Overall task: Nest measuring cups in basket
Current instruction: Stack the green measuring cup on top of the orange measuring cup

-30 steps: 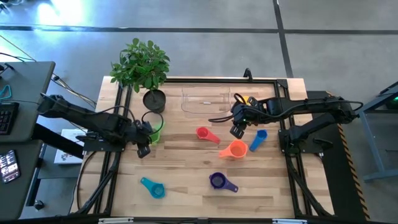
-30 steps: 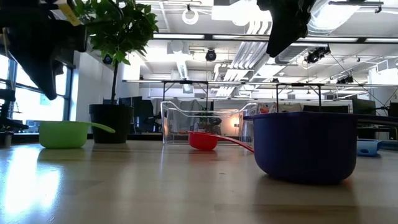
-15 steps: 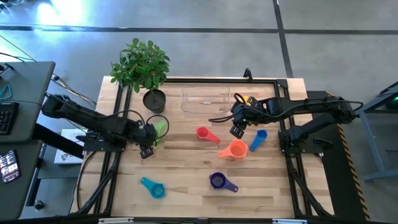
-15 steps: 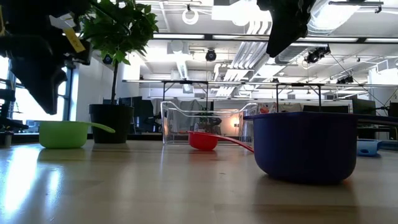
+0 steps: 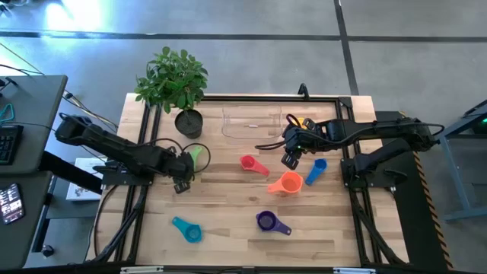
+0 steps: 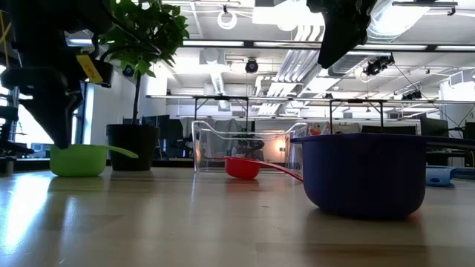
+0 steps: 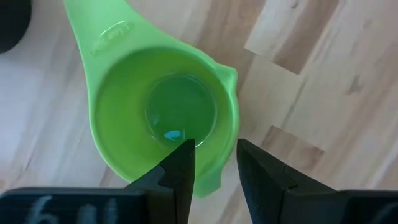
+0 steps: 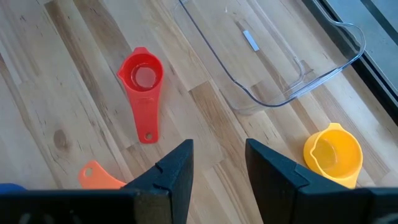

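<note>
Left wrist view | left claw (image 7: 212,165) parted, straddling green cup (image 7: 163,112) rim | not clamped

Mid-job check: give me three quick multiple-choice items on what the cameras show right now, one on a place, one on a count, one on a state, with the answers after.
1. Where is the left gripper?
A. over the green cup
B. over the teal cup
C. inside the basket

2. How many cups lie inside the basket?
A. three
B. one
C. none

3. How do the left gripper's fingers stand?
A. clamped on a handle
B. open, straddling the green cup's rim
C. shut, holding nothing

Answers:
1 A, the left wrist view looks straight down into the green cup.
2 C, the high view shows only clear plastic there.
3 B, one finger sits inside the bowl and the other outside it.
</note>
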